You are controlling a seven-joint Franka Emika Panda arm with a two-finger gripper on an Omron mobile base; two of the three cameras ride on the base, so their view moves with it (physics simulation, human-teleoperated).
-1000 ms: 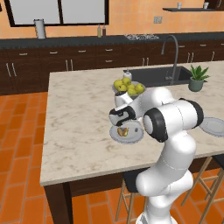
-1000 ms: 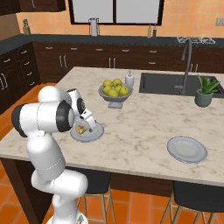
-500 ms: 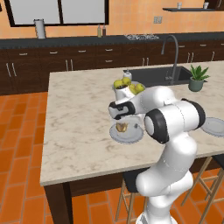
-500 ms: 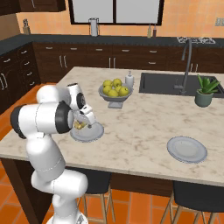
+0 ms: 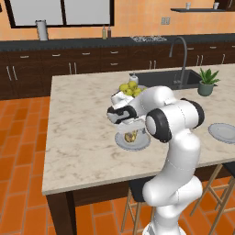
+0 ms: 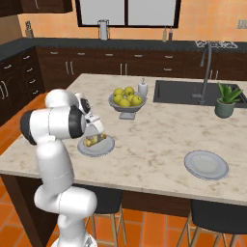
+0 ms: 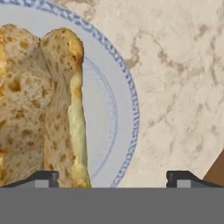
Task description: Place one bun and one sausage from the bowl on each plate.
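Note:
A golden-tan bun point(image 7: 43, 109) lies on the near light-grey plate point(image 7: 131, 109) with a blue-patterned rim. This plate point(image 5: 142, 143) sits on the island in front of the arm, with the bun point(image 6: 94, 140) across its middle. My gripper point(image 7: 112, 177) hangs just above the plate, open, with nothing between its fingers. It shows above the bun point(image 5: 131, 136) as gripper point(image 5: 131, 126) and gripper point(image 6: 100, 129). The second plate point(image 6: 206, 164) lies bare to the right. The brown bowl and the sausages are hidden. A brown corner point(image 7: 216, 168) beside the plate is too cropped to identify.
A smaller bowl of yellow-green fruit point(image 6: 126, 102) stands behind the near plate, with a white bottle point(image 6: 143, 88) beside it. A sink point(image 6: 185, 91) with a tall tap and a potted plant point(image 6: 225, 101) are at the far right. The island edge point(image 5: 82, 181) is close.
The hand has risen a little off the near plate. The bun stays lying on the plate.

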